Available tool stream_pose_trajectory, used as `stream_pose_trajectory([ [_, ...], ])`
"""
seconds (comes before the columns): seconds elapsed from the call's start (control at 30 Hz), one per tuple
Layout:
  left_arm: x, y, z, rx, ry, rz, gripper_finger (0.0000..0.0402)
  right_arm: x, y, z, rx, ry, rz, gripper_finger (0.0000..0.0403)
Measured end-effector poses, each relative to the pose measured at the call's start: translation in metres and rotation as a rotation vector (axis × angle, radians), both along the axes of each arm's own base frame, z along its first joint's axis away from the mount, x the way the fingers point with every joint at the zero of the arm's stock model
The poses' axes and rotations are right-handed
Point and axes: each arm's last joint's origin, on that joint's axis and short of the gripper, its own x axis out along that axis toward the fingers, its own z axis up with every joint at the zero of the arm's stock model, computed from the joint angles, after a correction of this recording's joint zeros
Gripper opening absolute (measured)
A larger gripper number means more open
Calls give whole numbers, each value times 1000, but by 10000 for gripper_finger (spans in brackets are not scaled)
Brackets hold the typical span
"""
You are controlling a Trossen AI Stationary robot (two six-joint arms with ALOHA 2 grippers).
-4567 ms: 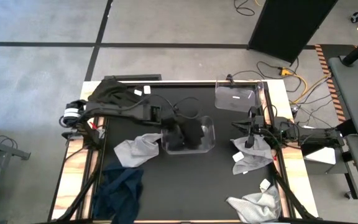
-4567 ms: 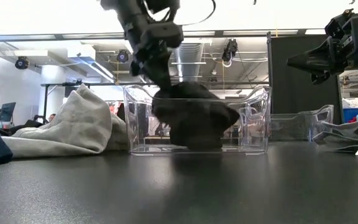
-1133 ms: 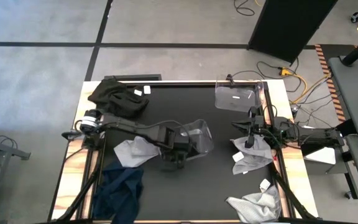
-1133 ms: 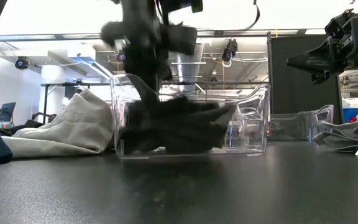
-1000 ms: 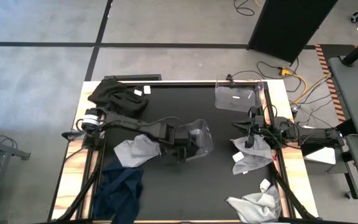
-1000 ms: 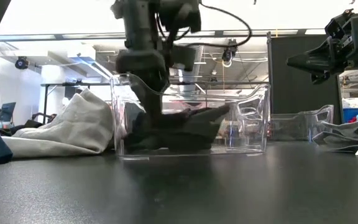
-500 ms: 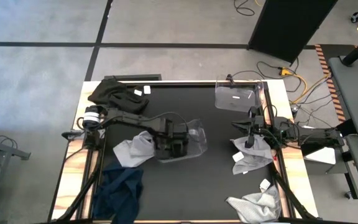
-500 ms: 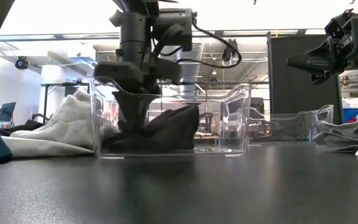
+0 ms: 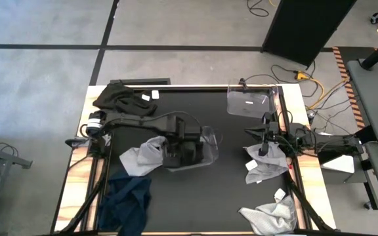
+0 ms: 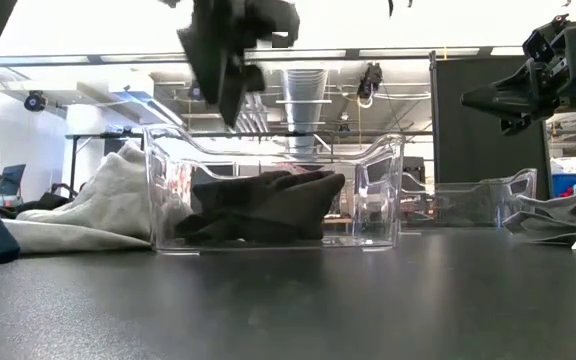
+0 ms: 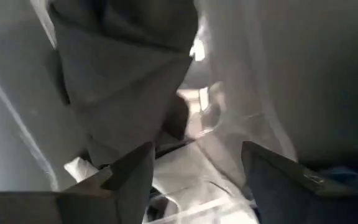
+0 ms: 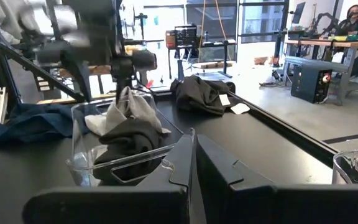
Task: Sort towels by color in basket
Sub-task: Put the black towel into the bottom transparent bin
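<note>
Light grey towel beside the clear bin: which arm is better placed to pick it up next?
Left. Its tool hangs open just above the clear bin, right beside the light grey towel. The right tool waits across the table.

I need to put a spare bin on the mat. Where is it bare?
Bare: between the clear bin and the grey towel under the right gripper; also in front of that bin. Crowded: the left edge, with the navy towel.

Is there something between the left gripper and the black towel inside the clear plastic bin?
Nothing visible. The left gripper hangs open directly above the clear plastic bin, whose top is open, and the black towel lies on its floor below.
</note>
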Motion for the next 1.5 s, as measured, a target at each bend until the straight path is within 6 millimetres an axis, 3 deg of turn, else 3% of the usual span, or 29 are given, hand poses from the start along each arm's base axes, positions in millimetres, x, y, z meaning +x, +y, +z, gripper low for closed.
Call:
stream_pose_trajectory([
  [0.1, -9, 8, 33, 11, -95, 10, 231, 0, 0, 0, 0, 0, 0, 13],
  [0.17, -22, 24, 54, 80, -144, 81, 230, 0, 0, 0, 0, -1, 0, 13],
  [0.3, -59, 68, 84, 243, -218, 355, 230, 0, 0, 0, 0, 0, 0, 13],
  [0.4, -91, 103, 89, 325, -219, 629, 230, 0, 0, 0, 0, -1, 0, 13],
  [0.6, -140, 159, 59, 446, -105, 1007, 237, 0, 0, 0, 0, 0, 0, 13],
  [0.8, -166, 193, 11, 423, 46, 1196, 261, 0, 0, 0, 0, -1, 0, 13],
  [1.0, -191, 209, -27, 410, 175, 1282, 279, 0, 0, 0, 0, 0, 0, 13],
  [1.17, -204, 219, -51, 411, 168, 1340, 281, 0, 0, 0, 0, -1, 0, 13],
  [1.5, -211, 228, -98, 381, 201, 1373, 272, 0, 0, 0, 0, -1, 0, 13],
])
